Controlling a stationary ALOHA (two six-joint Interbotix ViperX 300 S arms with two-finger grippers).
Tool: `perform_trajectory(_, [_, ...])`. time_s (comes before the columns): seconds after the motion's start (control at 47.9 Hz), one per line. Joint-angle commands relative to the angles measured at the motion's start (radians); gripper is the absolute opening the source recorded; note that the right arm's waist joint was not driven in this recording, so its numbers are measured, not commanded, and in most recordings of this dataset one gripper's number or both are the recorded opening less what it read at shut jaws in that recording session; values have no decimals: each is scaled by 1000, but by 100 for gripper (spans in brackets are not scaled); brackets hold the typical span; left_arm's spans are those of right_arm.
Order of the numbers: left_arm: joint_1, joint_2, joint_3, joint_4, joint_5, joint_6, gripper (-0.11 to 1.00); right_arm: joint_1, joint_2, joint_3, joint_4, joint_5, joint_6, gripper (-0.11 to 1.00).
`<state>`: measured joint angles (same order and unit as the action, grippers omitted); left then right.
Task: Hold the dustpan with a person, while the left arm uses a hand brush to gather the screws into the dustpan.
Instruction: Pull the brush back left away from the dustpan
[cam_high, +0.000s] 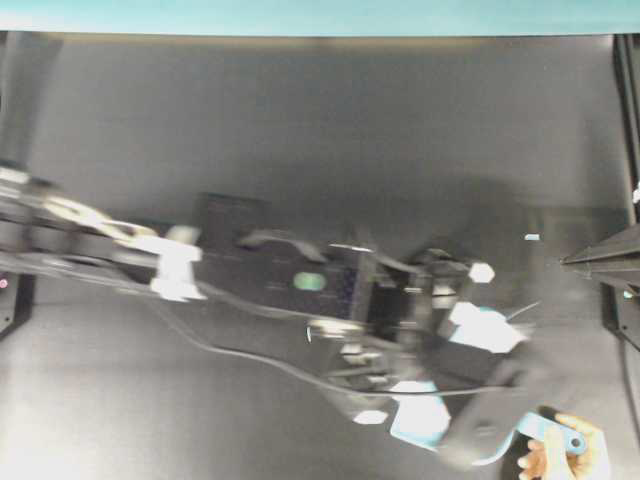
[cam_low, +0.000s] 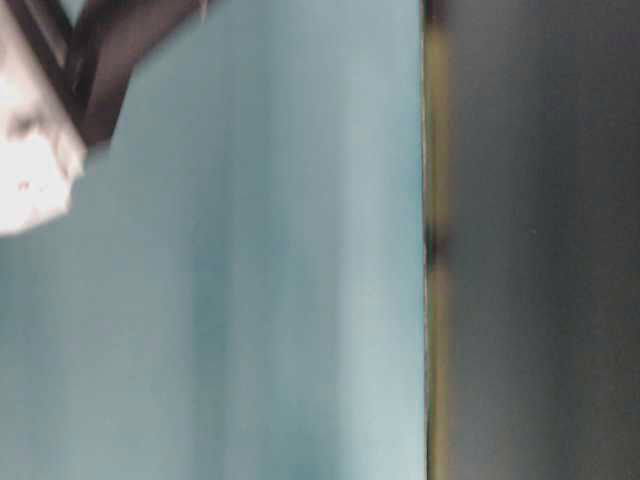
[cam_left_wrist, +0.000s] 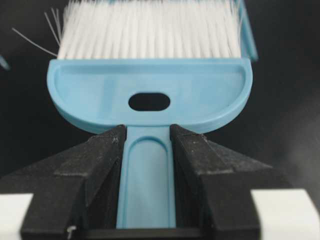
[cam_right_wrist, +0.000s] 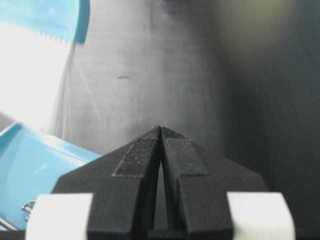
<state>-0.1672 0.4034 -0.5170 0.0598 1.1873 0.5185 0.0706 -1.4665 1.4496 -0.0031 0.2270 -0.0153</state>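
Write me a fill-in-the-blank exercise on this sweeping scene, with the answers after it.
1. The left gripper is shut on the thin handle of the hand ____.
2. The right gripper has its jaws closed and holds ____.
3. The dustpan handle is held by a bare human ____.
4. The bristles of the hand brush are ____ in colour.

Missing words: brush; nothing; hand; white

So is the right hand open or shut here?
Shut and empty: the right hand has its fingertips touching, nothing between them, away from the dustpan.

Glossy plastic hand brush (cam_left_wrist: 150, 95), white bristles; matt black table (cam_high: 300, 120).
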Motion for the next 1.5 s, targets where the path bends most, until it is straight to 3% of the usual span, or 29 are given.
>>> perform_trajectory(0.0, [15,-87,133,2,-11,-9,30,0,5,-6,-2,-6,-6,0])
perform_trajectory(0.167, [51,-198,359,2,-103,-98,30,2,5,-6,-2,-5,-6,0])
perform_trajectory(0.313, [75,-313,566,2,-238,-135,30,2,5,-5,-2,-6,-6,0])
perform_trajectory(0.626, [133,-491,865,2,-430,-202,30,0,3,-5,-2,-6,-6,0])
perform_trajectory(0.876, [161,-572,1005,2,-517,-206,30,2,2,-5,-2,-5,-6,0])
perform_trajectory(1.294, [163,-598,1101,2,-698,-215,30,2,2,-5,-2,-6,-6,0])
perform_trajectory(1.481, [158,-597,1186,2,-856,-273,30,0,2,-5,-2,-6,-6,0])
